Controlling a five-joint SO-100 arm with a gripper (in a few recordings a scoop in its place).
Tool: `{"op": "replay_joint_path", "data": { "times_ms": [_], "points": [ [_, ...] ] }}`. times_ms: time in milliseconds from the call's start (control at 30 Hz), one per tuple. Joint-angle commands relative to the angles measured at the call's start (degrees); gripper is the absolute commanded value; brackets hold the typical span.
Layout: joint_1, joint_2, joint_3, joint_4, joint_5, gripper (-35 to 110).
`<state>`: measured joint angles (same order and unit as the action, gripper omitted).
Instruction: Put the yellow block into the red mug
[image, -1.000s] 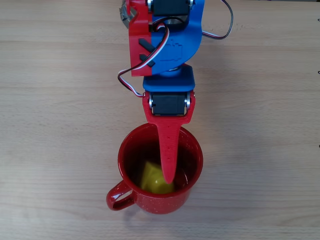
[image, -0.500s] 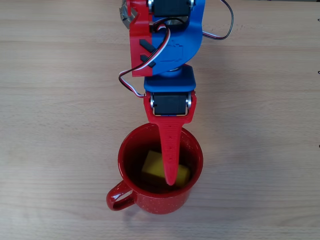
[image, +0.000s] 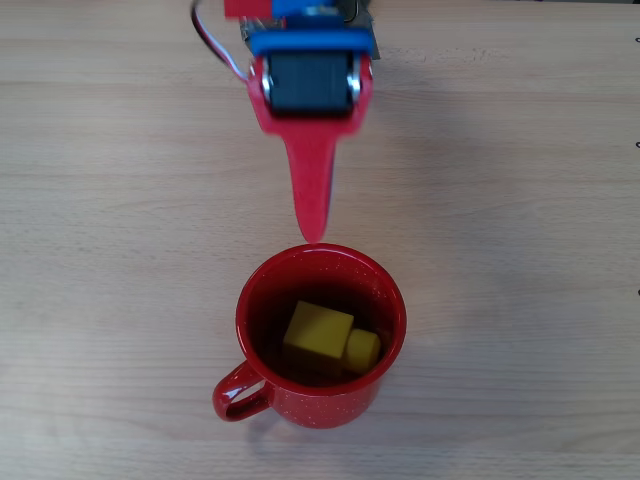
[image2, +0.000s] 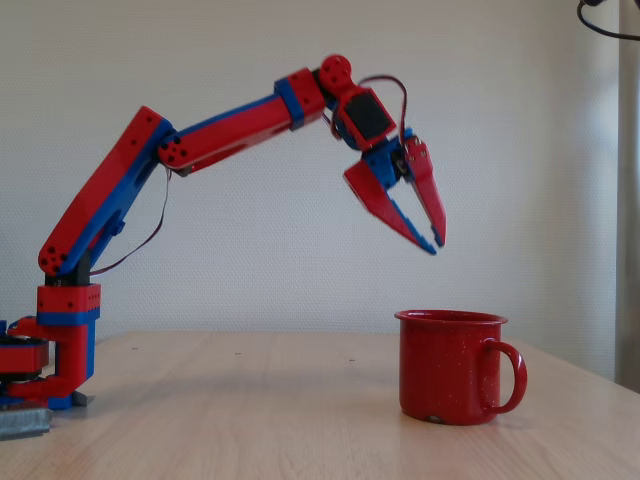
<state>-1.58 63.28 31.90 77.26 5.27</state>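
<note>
- Pale wood-grain counter (image: 520, 200) runs under the whole scene, with a plain white wall behind it in the fixed view.
- Above that surface the tool (image2: 436, 240) hangs in mid-air, well clear of the red mug (image2: 450, 365); its two tapered fingers spread near their base and draw close at the tips, and nothing is between them, so it is shut and empty.
- In the overhead view the tool (image: 314, 236) shows as one red tapered finger whose tip lies just outside the far edge of the red mug (image: 322, 408).
- A second ago, and again half a second ago, that finger reached down across the mug's mouth and over the block; now it has pulled back toward the top of the picture and risen, and the blue and red arm (image2: 230, 125) that covered much of the upper frame has withdrawn to the edge.
- The yellow block (image: 328, 334) lies on the mug's dark red bottom, tipped on its side with its round stud pointing right in the overhead view.
- A second ago the block sat at a different angle in the cup, partly hidden by the finger; it now lies fully uncovered.
- The mug itself has kept its place, standing upright with its loop handle at lower left in the overhead view and to the right in the fixed view.
</note>
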Motion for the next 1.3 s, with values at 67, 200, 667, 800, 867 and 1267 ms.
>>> {"op": "replay_joint_path", "data": {
  "times_ms": [67, 200, 667, 800, 867, 1267],
  "points": [
    [1.23, 12.48, -0.35, 1.58, 1.49, 0],
    [3.69, 19.69, 5.01, 0.97, 0.70, 0],
    [7.21, 47.37, 38.58, -8.35, 0.70, 0],
    [5.98, 57.39, 52.47, -10.99, 0.00, 0],
    [5.36, 61.52, 58.45, -11.43, -1.05, 0],
    [2.46, 87.36, 94.66, -14.59, -2.46, 0]
  ]
}}
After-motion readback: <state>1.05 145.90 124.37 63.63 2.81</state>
